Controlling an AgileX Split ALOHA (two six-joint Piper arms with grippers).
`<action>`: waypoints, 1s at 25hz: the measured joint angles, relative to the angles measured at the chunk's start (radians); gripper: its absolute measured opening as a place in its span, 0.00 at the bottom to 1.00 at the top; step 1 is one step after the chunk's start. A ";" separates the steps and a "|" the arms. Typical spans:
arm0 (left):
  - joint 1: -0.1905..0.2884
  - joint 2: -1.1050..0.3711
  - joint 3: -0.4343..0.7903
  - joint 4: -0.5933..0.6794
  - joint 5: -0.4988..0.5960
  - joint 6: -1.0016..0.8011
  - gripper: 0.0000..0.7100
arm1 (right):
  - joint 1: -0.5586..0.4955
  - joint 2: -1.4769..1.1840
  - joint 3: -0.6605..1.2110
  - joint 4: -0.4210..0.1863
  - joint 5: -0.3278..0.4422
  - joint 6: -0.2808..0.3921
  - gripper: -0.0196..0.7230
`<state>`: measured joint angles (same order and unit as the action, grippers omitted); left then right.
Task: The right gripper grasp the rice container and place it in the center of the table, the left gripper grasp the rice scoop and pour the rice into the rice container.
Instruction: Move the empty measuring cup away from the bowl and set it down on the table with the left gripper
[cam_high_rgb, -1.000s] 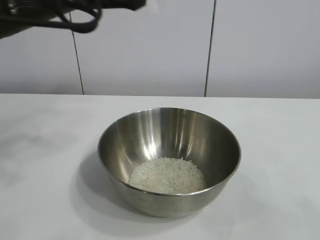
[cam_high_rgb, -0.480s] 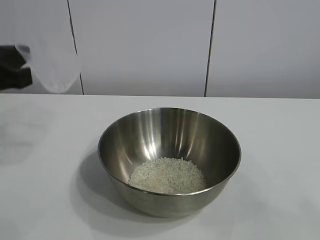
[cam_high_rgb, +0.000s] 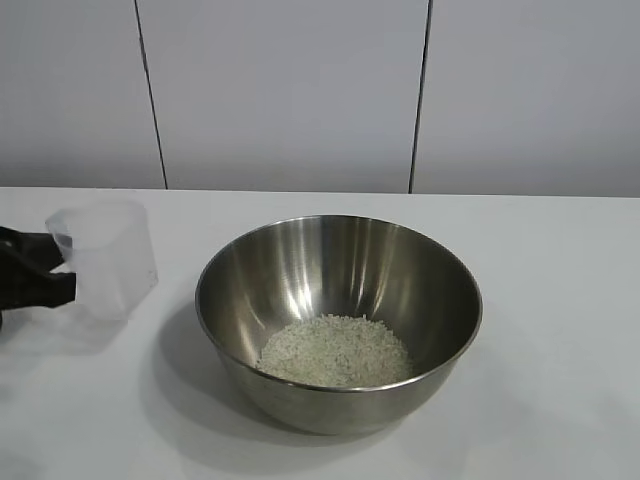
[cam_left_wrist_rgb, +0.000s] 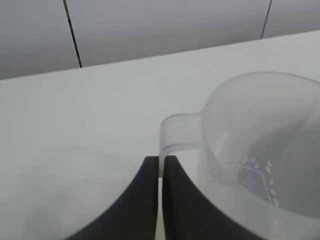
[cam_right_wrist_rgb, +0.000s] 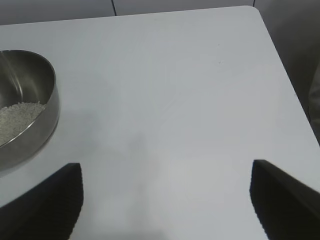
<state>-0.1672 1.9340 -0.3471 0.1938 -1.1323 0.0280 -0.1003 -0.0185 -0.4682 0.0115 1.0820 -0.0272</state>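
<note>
Over at the far left of the steel mixing bowl (cam_high_rgb: 338, 322), the left gripper (cam_high_rgb: 68, 268) reaches in from the edge of the scene with its fingers (cam_left_wrist_rgb: 145, 200) pressed tight together on the thin handle of the clear plastic measuring cup (cam_high_rgb: 105, 256). The cup sits upright, or nearly so, low over the white worktop (cam_high_rgb: 560, 330), a clear gap away from the bowl's left rim; whether its base actually touches the surface I cannot tell. From the left wrist view the cup (cam_left_wrist_rgb: 260, 145) looks all but empty, with only a few stray grains clinging to its inside wall. The bowl itself stands in the middle of the worktop, wide and shiny, with nothing gripping it, and a low mound of white rice (cam_high_rgb: 335, 352) lies across its bottom. To the right of the bowl the worktop runs bare toward its rounded corner. The right gripper (cam_right_wrist_rgb: 167, 200) hangs back on that side, well clear of the bowl, its two dark fingers (cam_right_wrist_rgb: 55, 200) spread wide apart and holding nothing; in its wrist view the bowl (cam_right_wrist_rgb: 27, 107) shows only at the edge, rice visible inside.
</note>
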 joint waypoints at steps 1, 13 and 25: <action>0.000 0.016 -0.001 0.000 0.000 0.000 0.01 | 0.000 0.000 0.000 0.000 0.000 0.000 0.86; 0.000 0.112 -0.004 -0.003 -0.021 0.001 0.06 | 0.000 0.000 0.000 0.000 -0.001 0.000 0.86; 0.000 0.113 0.020 -0.001 -0.022 0.046 0.46 | 0.000 0.000 0.000 0.000 -0.001 0.000 0.86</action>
<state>-0.1672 2.0471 -0.3268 0.1927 -1.1543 0.0743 -0.1003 -0.0185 -0.4682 0.0115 1.0809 -0.0272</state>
